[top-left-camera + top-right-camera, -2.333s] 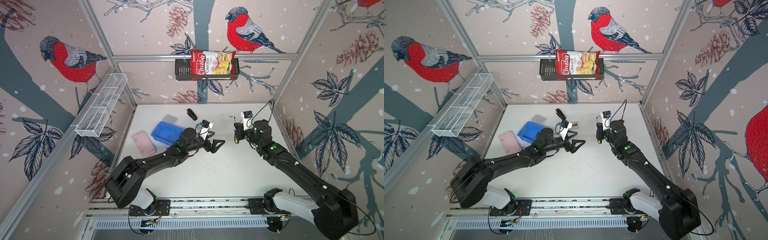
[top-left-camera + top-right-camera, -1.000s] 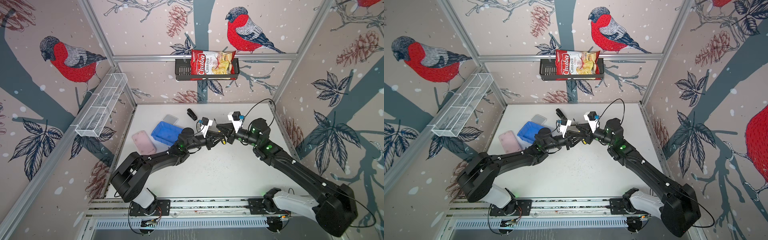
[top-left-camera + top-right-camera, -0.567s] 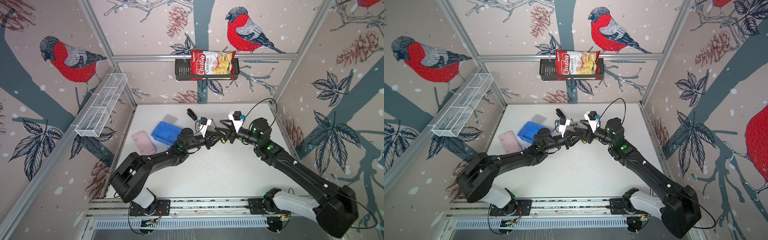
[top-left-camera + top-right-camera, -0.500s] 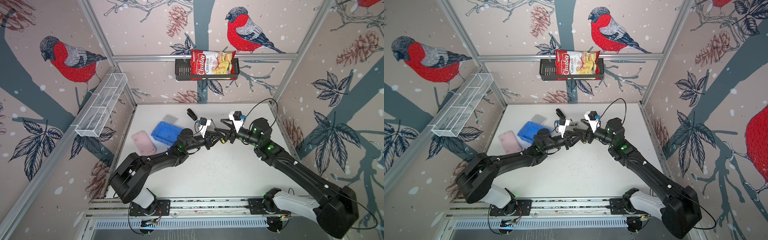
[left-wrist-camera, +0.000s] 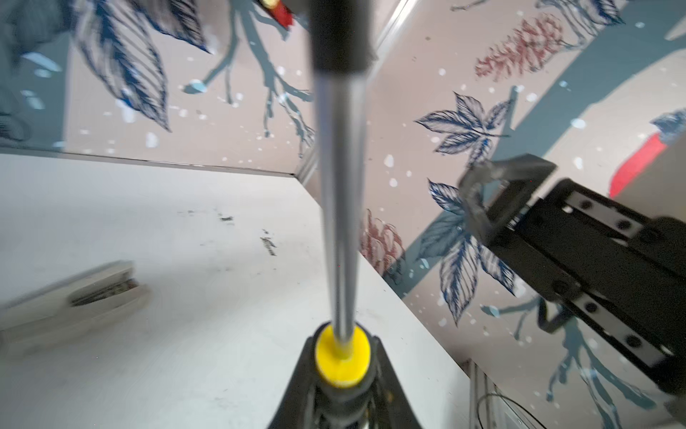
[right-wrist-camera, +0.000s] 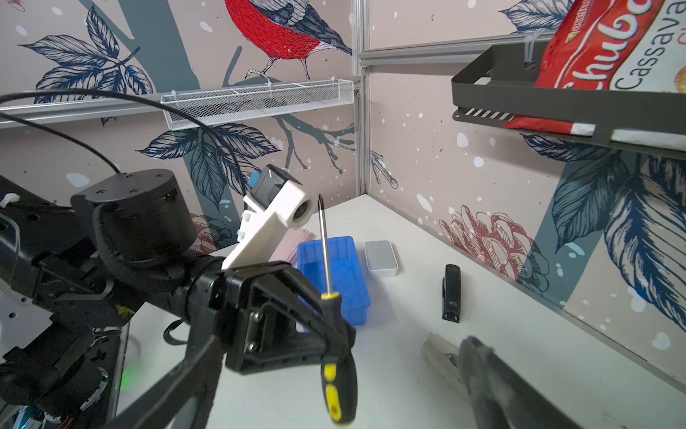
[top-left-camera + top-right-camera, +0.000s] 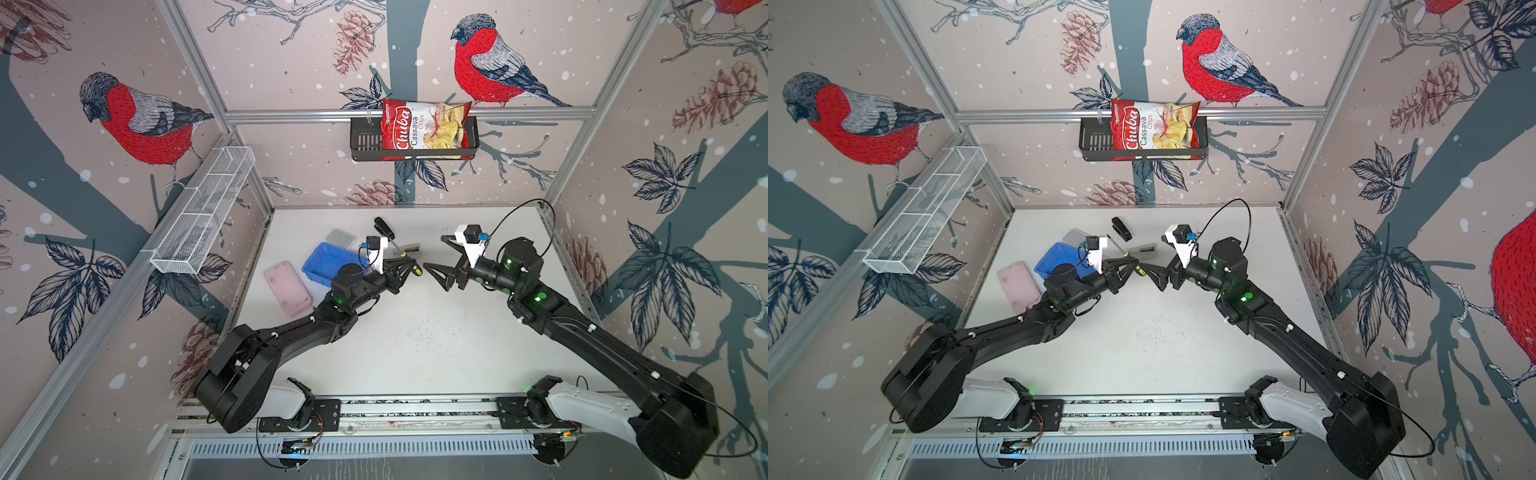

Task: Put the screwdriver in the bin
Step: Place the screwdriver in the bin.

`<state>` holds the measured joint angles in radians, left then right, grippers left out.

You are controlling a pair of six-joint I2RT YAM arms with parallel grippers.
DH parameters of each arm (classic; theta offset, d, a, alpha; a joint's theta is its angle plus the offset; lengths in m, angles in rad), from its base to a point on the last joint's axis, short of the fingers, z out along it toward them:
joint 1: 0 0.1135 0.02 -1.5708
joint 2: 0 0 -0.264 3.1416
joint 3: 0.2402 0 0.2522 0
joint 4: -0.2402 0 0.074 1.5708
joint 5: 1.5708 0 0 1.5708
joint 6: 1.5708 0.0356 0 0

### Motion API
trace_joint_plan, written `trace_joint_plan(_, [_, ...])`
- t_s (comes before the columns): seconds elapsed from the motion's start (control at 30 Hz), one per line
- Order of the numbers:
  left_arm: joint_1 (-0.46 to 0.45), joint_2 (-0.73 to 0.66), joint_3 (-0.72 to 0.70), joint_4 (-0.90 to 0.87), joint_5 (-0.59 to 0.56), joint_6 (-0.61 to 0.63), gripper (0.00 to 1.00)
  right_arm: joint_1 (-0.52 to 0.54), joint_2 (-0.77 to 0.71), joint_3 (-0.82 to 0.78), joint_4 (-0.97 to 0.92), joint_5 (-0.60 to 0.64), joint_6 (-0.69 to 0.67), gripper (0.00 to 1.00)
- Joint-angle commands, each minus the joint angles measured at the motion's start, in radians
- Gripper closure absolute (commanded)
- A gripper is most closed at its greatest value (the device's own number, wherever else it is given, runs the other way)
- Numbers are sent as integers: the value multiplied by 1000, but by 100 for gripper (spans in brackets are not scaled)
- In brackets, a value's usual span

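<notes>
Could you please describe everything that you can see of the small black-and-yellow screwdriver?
The small screwdriver has a thin bright metal shaft, a yellow collar and a black handle with yellow inlays, seemingly plastic. The left end effector is shut on the handle and holds it clear of the white tabletop, shaft pointing back toward that arm's wrist camera. Nothing else touches it; the open right end effector stands apart.

screwdriver [image 5: 339, 208]: handle partly hidden by left jaws, tip blurred | pale object [image 5: 55, 308]: blurred | chip bag [image 6: 594, 48]: cut off
</notes>
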<state>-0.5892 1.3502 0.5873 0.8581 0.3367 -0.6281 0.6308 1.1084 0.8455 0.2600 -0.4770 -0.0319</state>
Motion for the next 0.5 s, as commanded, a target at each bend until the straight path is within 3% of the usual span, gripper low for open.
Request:
trace_joint_plan(0.0, [42, -48, -23, -59, -102, -14, 99, 23, 18, 17, 31, 17, -35, 1])
trace_joint_plan(0.27, [125, -112, 28, -388, -364, -23, 99, 111, 107, 65, 6, 67, -118, 1])
trace_joint_plan(0.47, [200, -78, 89, -585, -418, -129, 99, 155, 178, 108, -6, 85, -152, 1])
